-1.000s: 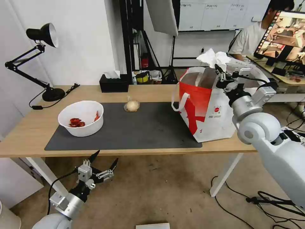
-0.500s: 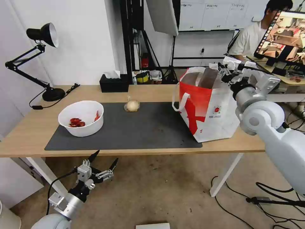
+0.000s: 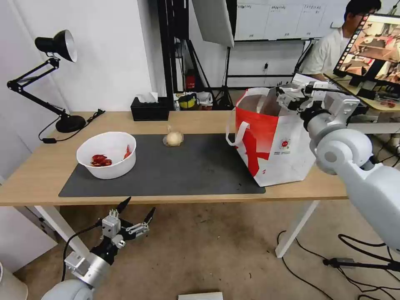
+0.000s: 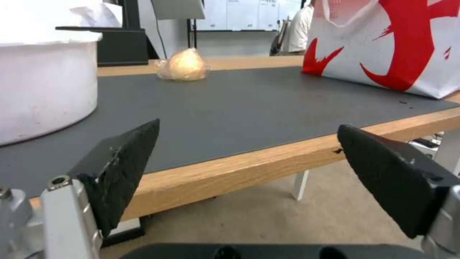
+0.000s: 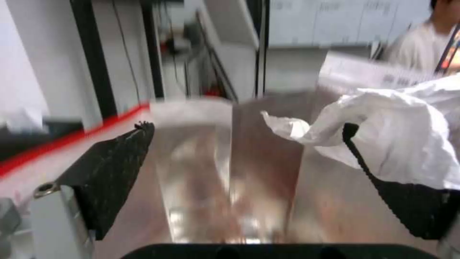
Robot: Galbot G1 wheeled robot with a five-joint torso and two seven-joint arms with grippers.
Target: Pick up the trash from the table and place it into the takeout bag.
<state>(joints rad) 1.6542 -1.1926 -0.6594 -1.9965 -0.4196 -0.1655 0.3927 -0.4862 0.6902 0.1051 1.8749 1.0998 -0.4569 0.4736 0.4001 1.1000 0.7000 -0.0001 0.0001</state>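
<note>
The takeout bag (image 3: pixel 275 141) stands open at the right end of the table (image 3: pixel 200 121). My right gripper (image 3: pixel 287 93) hovers at the bag's mouth. In the right wrist view it (image 5: pixel 249 129) is open over the foil lining (image 5: pixel 230 180), and the crumpled white tissue (image 5: pixel 398 144) lies against one finger. A white bowl (image 3: pixel 106 154) with red scraps sits on the left of the dark mat (image 3: pixel 187 166). The beige lump (image 3: pixel 172 138) rests at the mat's far edge. My left gripper (image 3: pixel 133 212) hangs open in front of the table's front edge, holding nothing.
A black desk lamp (image 3: pixel 54 46) stands at the far left corner, and a black tissue box (image 3: pixel 149 109) sits at the table's back edge. A monitor (image 3: pixel 371 50) on a desk is behind the bag. Cables (image 3: pixel 358 262) lie on the floor at right.
My right gripper has come down from above the bag to its mouth and moved left. The tissue, held high a second ago, now rests against one finger at the bag's mouth.
</note>
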